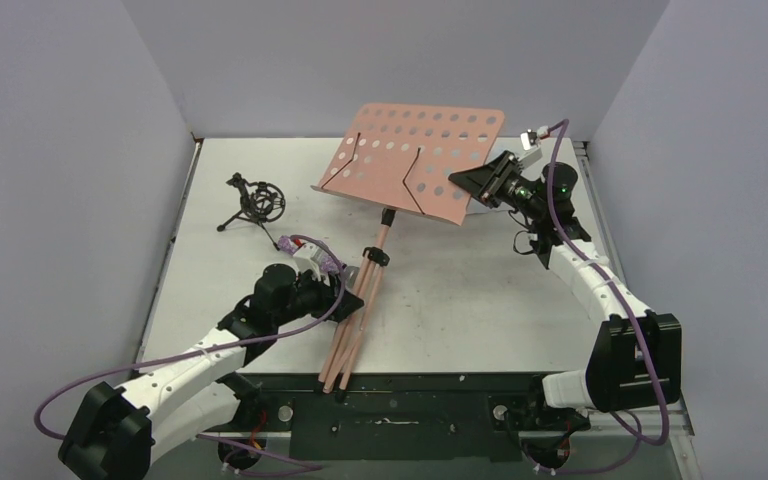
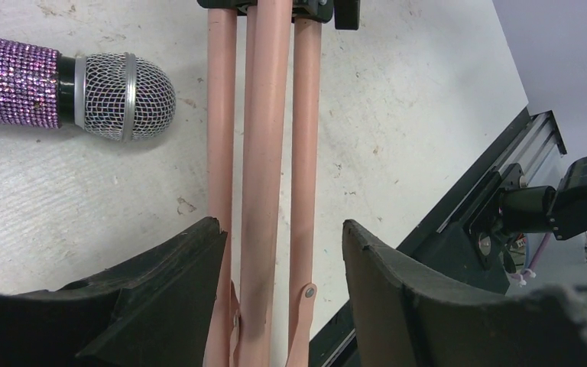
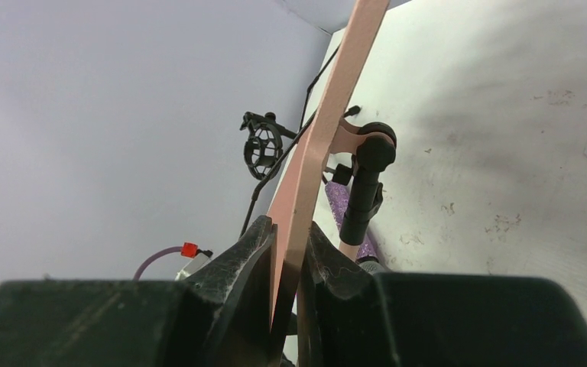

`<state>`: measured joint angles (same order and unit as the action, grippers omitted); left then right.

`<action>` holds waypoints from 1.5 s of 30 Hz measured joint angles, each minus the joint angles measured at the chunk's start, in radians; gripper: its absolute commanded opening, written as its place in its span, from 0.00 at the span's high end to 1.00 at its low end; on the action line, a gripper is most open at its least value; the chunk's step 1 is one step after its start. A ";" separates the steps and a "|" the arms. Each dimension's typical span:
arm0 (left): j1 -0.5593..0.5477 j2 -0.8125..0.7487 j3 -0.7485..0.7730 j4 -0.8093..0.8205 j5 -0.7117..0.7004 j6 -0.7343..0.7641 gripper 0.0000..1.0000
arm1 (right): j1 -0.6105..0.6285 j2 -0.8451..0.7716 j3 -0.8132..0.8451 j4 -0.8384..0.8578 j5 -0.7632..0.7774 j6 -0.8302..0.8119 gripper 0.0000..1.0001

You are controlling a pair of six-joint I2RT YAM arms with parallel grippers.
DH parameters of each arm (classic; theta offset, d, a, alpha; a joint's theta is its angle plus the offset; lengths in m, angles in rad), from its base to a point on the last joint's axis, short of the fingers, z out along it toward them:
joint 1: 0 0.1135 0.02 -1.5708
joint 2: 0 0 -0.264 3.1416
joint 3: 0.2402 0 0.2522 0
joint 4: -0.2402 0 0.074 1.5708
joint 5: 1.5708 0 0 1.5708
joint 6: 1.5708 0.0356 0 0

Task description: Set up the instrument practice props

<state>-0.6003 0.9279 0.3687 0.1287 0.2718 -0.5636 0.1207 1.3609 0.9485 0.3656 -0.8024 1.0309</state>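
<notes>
Pinching the desk (image 1: 430,165) of the stand (image 1: 384,235), the right gripper (image 3: 290,229) is holding it over the table (image 1: 470,300); the left gripper (image 2: 281,225), half open, is straddling its folded legs (image 2: 264,115) beside the mic (image 2: 84,80).

Readable text: none in any view.
Music stand (image 1: 385,178): plain pink perforated desk, no lettering legible.
Microphone (image 2: 69,82): purple glitter body and grey mesh head, no brand legible.
Table (image 1: 480,290): only scuffs, no print.

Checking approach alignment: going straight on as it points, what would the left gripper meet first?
Probably the pink music stand: its folded legs lie between the open jaws of the left gripper; the table is behind.
</notes>
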 measured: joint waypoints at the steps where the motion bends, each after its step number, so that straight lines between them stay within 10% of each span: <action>1: 0.000 0.000 0.000 0.000 -0.002 0.003 0.44 | 0.001 -0.001 0.000 0.000 0.001 0.001 0.95; 10: 0.000 0.063 0.016 -0.018 -0.028 0.049 0.57 | 0.020 -0.011 0.015 0.000 0.005 0.001 0.95; 18: -0.003 0.117 0.073 -0.043 -0.008 0.079 0.99 | 0.031 -0.013 0.030 -0.004 0.006 -0.003 0.95; 45: -0.014 0.080 0.094 0.056 0.139 0.120 1.00 | 0.107 -0.110 0.183 0.011 -0.078 -0.105 0.95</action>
<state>-0.6147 1.0084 0.4629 0.1844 0.4107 -0.4435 0.2279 1.2510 1.1320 0.3771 -0.8806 0.9260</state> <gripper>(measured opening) 0.146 0.181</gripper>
